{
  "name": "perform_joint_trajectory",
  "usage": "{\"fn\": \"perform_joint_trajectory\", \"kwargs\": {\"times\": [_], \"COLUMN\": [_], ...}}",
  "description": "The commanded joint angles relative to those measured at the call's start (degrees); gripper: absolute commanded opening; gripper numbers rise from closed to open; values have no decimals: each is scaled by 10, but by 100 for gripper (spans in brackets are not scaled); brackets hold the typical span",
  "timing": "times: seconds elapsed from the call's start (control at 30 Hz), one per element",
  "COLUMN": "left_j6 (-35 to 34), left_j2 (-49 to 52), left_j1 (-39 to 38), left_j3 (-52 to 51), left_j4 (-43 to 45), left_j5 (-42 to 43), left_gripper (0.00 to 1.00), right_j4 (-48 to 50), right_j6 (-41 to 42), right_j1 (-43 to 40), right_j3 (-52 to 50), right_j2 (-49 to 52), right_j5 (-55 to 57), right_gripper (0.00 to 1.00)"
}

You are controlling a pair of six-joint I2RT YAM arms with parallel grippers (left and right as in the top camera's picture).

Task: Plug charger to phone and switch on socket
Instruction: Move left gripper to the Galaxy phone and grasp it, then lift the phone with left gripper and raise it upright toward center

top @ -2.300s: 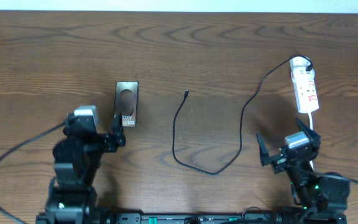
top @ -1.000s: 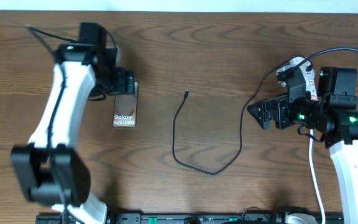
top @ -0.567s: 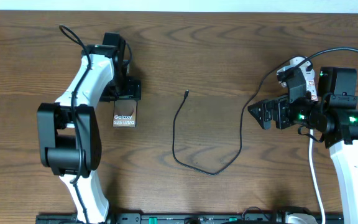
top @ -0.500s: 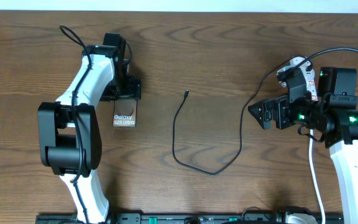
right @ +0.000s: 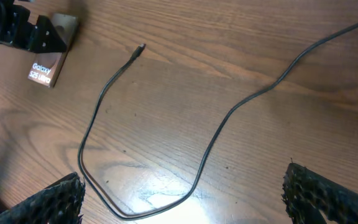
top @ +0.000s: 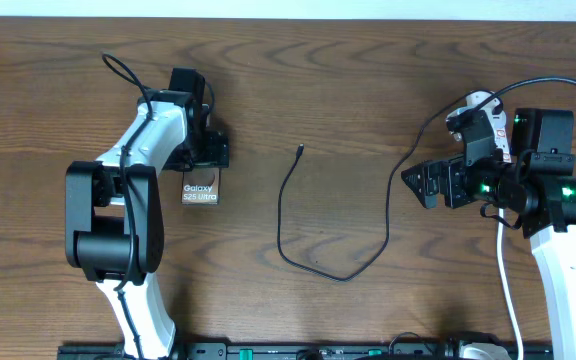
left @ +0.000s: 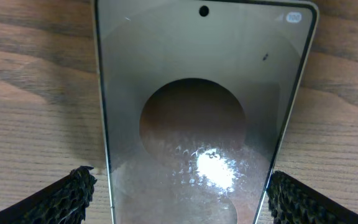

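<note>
The brown phone (top: 200, 190) lies flat left of centre, its lettered end showing. My left gripper (top: 206, 150) is open over its far end. In the left wrist view the phone (left: 194, 93) fills the frame and the left gripper (left: 188, 199) has a finger on each side of it with small gaps. The black charger (top: 290, 215) loops across the middle, its plug tip (top: 300, 150) free on the wood. It also shows in the right wrist view (right: 98, 118). My right gripper (top: 418, 185) is open and empty above the table. The white socket (top: 480, 101) is mostly hidden behind the right arm.
The socket's white cord (top: 509, 295) runs down the right side toward the front edge. The right wrist view shows my right gripper (right: 185, 196) over the cable's loop, with the phone (right: 44, 67) and the left gripper's fingers (right: 27, 32) at the top left.
Both arms rose from rest and reached out. In the last second the left gripper came down a long way over the phone's far end. The right arm has held still.
</note>
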Motion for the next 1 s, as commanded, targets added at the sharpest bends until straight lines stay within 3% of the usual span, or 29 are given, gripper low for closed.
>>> {"fn": "perform_joint_trajectory", "kwargs": {"times": [0.0, 0.57, 0.83, 0.97], "left_j6": [16, -11, -14, -15], "left_j2": [1, 1, 1, 1], "left_j1": [-1, -3, -3, -3], "left_j3": [-3, -54, -55, -54], "left_j4": [2, 55, 55, 55], "left_j5": [7, 10, 10, 10], "left_gripper": [91, 91, 74, 73], "right_j4": [-2, -3, -3, -3], "right_j6": [6, 6, 6, 6], "right_j1": [4, 4, 4, 4], "right_j3": [10, 10, 10, 10], "right_j2": [2, 2, 2, 2], "right_j5": [6, 6, 6, 6], "right_gripper": [99, 99, 99, 99]}}
